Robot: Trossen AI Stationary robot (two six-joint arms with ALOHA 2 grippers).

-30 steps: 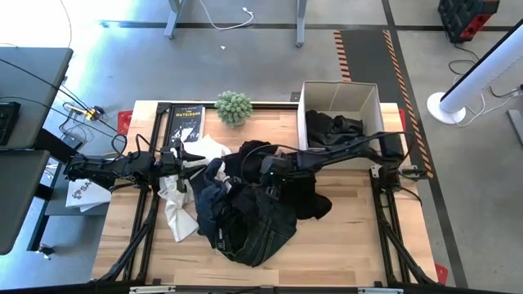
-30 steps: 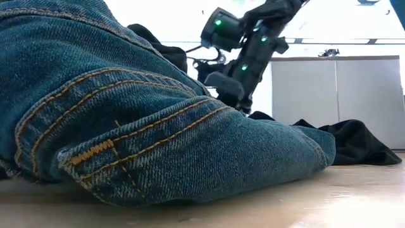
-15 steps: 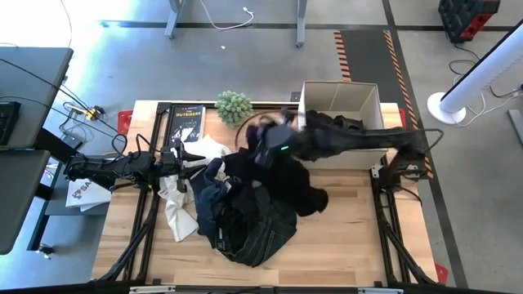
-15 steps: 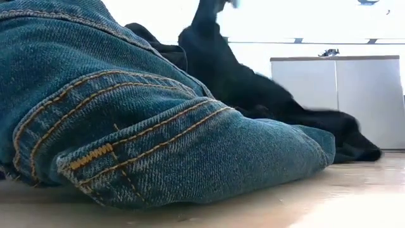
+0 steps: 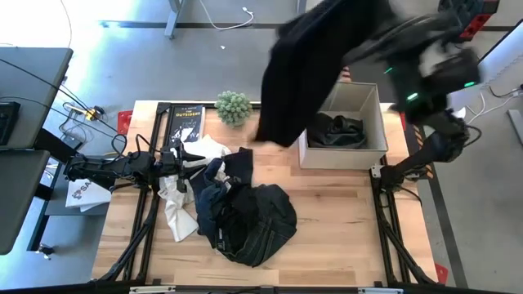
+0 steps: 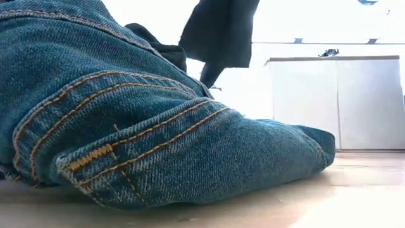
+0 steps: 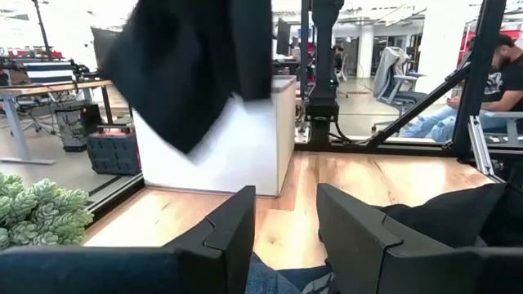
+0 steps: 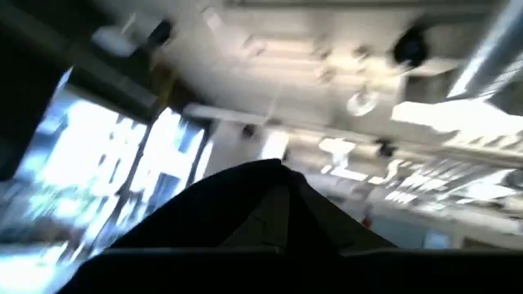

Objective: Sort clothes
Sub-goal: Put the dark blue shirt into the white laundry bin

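the right gripper [image 5: 359, 33] held a black garment [image 5: 298, 69] high above the white box [image 5: 372, 110]; the left gripper [image 7: 284, 224] waited open by the clothes pile [image 5: 237, 208]; the book [image 5: 183, 122] cover seemingly read "outsider".

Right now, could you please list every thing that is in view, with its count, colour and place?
lifted garment: one, black, hanging in the air over the box's left edge
clothes pile: several, black, navy and dark denim, table centre
white garments: a few, white, left of the pile
box: one, white, table's back right, dark clothes inside
book: one, black with yellow lettering, table's back left
plant: one, green, back edge beside the book
person: one, seated, in the room beyond the table
left end effector: open, low at the pile's left
right end effector: raised high, holding the lifted garment
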